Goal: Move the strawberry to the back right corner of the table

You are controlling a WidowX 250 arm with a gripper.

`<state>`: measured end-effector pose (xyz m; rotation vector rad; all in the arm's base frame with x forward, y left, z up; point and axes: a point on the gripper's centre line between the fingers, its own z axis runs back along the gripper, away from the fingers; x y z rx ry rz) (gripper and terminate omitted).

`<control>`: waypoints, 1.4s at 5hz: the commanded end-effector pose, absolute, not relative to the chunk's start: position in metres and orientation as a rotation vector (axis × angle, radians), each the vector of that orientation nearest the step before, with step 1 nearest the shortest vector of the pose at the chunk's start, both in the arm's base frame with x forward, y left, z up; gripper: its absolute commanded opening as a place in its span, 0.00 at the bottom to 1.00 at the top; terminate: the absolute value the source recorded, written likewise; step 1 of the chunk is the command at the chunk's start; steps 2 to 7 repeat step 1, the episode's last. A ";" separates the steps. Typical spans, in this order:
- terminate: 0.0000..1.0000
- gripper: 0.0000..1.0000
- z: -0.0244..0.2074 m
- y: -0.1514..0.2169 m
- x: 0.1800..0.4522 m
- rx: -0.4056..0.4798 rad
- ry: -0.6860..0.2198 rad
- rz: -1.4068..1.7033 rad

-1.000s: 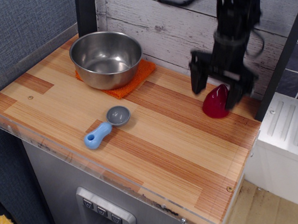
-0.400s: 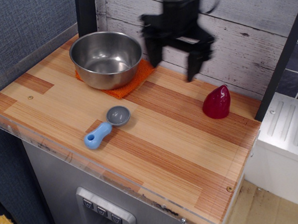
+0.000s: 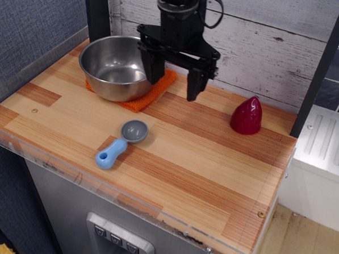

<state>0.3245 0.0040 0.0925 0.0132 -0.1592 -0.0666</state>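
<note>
The strawberry (image 3: 247,115) is seen standing upright on the tabletop (image 3: 202,163), close to the back right corner, with its rounded tip pointed up. It is placed near the white plank wall (image 3: 265,41) and just beside the dark post (image 3: 323,67) at the right edge. Nothing is touching it.

The gripper (image 3: 174,83) is held above the back middle part of the tabletop, well apart from the strawberry. Its two black fingers (image 3: 193,85) are spread wide and nothing is held between them. The left finger is seen in front of the steel bowl (image 3: 117,64) and the orange cloth (image 3: 154,92).

The bowl is set on the orange cloth at the back left. A blue scoop (image 3: 120,142) with a grey cup is laid near the front, its handle pointed to the front left. A clear rim (image 3: 126,201) is fixed along the front edge.
</note>
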 end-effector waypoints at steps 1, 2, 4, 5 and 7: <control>1.00 1.00 0.109 0.003 0.319 0.018 -0.202 -0.065; 1.00 1.00 0.109 0.003 0.319 0.018 -0.202 -0.065; 1.00 1.00 0.109 0.003 0.319 0.018 -0.202 -0.065; 1.00 1.00 0.109 0.003 0.319 0.018 -0.202 -0.065; 1.00 1.00 0.109 0.003 0.319 0.018 -0.202 -0.065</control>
